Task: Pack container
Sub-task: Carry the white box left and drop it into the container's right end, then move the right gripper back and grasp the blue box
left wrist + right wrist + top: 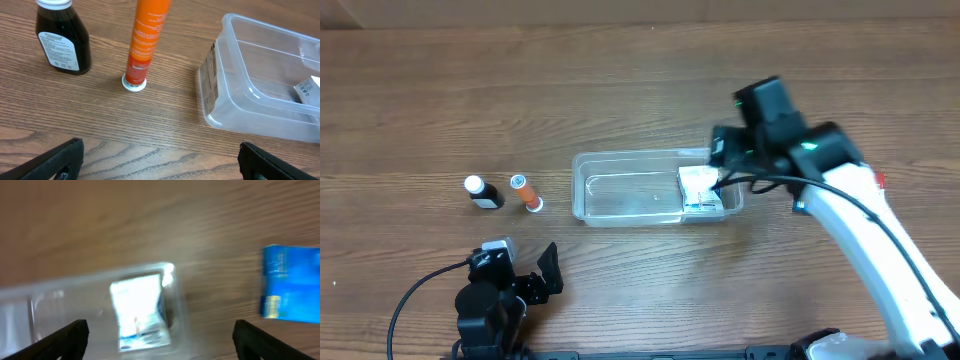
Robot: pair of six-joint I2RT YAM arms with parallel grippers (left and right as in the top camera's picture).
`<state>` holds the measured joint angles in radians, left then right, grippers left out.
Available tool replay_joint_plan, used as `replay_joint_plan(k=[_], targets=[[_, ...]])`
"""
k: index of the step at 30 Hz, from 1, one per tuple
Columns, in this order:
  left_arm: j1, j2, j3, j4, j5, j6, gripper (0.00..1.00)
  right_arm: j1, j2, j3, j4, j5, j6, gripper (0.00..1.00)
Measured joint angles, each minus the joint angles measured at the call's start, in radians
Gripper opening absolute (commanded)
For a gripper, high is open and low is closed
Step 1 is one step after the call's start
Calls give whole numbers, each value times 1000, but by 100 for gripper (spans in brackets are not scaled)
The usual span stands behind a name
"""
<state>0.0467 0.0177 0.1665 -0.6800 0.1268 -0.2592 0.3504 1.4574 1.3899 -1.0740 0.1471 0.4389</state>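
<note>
Overhead view. We list:
- container (620,210), clear, lengthwise on the table (620,60), near the middle.
- one white carton (700,188) inside it, at its right end.
- orange tube (527,193) left of the container, close by but apart from it.
- dark bottle (483,192) with a white cap, just left of the tube.
- left claw (518,262) low at the near edge, below the bottle and tube, fingers spread.
- right claw (720,160) over the container's right end; from here we cannot tell how its fingers stand.

Left wrist view. We list:
- left claw (160,165) wide open, one finger (50,162) at each lower corner, nothing between them but bare table.
- dark bottle (62,42) upright at upper left.
- orange tube (145,45) standing on its white cap, right of the bottle.
- container (235,100) at right, wood grain showing through its short wall.
- a corner of the white carton (307,89) showing inside.

Right wrist view, blurred. We list:
- right claw (160,340) wide open and gripping nothing.
- container (50,300) below it, with the white carton (140,310) at its end.
- blue carton (292,290) on the table, apart from the container, at right.
</note>
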Motion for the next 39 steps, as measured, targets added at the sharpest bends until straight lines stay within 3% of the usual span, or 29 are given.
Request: replay_joint_plan(k=[4,10,17,26,30,39], targets=[[0,0,0,0,0,0,100,-198,-23,11,0,18,0,100],[0,0,0,0,0,0,100,-410,158,11,-3,-25,-82,100],[0,0,0,0,0,0,100,-489,384,11,-27,-43,-228,100],[0,0,0,0,0,0,100,-549,530,11,-14,-51,-306,100],[0,0,0,0,0,0,100,-553,594,9,-15,-81,-309,84],[0,0,0,0,0,0,100,-551,561,9,-93,-114,-274,68]])
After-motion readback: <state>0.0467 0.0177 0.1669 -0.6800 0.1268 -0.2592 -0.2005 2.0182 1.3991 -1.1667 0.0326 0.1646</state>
